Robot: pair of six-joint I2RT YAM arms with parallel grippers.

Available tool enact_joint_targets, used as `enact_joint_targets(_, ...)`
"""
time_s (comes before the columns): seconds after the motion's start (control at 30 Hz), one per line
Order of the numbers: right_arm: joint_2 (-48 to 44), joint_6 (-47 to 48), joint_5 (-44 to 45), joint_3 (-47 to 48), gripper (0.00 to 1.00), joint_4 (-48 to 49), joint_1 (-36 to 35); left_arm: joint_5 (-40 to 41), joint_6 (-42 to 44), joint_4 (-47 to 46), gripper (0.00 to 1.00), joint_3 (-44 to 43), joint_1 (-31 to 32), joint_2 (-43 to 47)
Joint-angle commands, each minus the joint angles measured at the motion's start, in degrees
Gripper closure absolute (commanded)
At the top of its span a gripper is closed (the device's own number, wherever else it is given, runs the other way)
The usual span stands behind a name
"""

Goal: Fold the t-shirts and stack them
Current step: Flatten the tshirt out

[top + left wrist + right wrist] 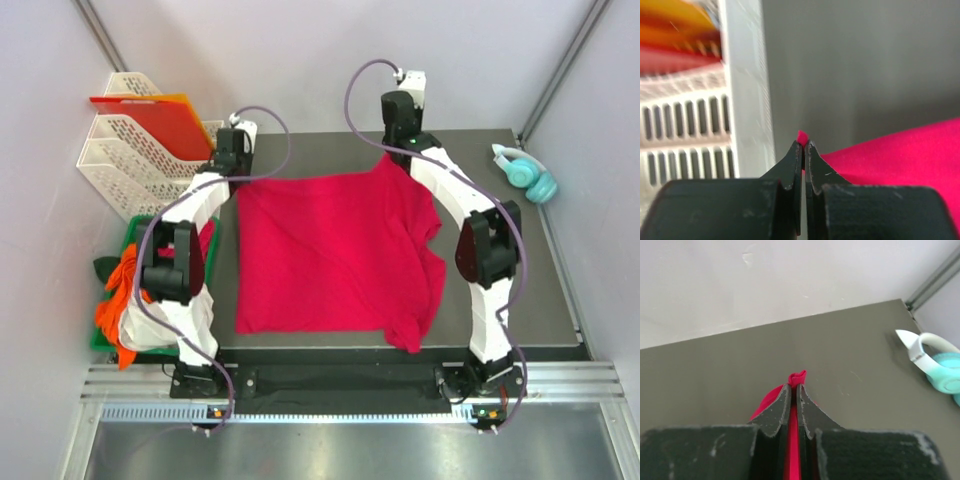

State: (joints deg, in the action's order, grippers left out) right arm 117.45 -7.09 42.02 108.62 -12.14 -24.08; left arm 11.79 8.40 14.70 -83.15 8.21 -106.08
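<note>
Red t-shirt spread on table. Left gripper pinches corner at 11 o'clock, right gripper pinches corner at 1 o'clock. Best bring both toward 6 o'clock together, edge tight.

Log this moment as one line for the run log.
left gripper: shut on red t-shirt, far-left corner | right gripper: shut on its far-right corner | shirt: spread out, unfolded

Dark grey table, crimson t-shirt spread across it — teal headphones at far-right corner
</note>
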Motion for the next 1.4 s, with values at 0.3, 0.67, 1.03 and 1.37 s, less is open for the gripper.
enact_joint_targets(0.3, 16.0, 0.0, -4.6, 19.4, 1.00, -2.6, 3.3, 6.0, -0.8, -3.1, 1.00, -27.9, -2.9, -20.8)
enact_joint_targets(0.67, 25.9, -1.4, -8.7, 30.2, 1.00, -1.4, 4.9, 7.5, -0.7, -3.1, 1.00, -33.6, -2.9, -29.3)
enact_joint_targets(1.03, 22.7, -1.3, -8.6, 28.0, 1.00, -1.0, 5.0, 7.5, -1.3, -2.0, 1.00, -37.3, -2.9, -29.3)
enact_joint_targets(1.37, 8.6, 0.2, -5.4, 16.3, 1.00, -1.4, 2.9, 6.3, -1.4, -2.5, 1.00, -29.1, -2.9, -21.1)
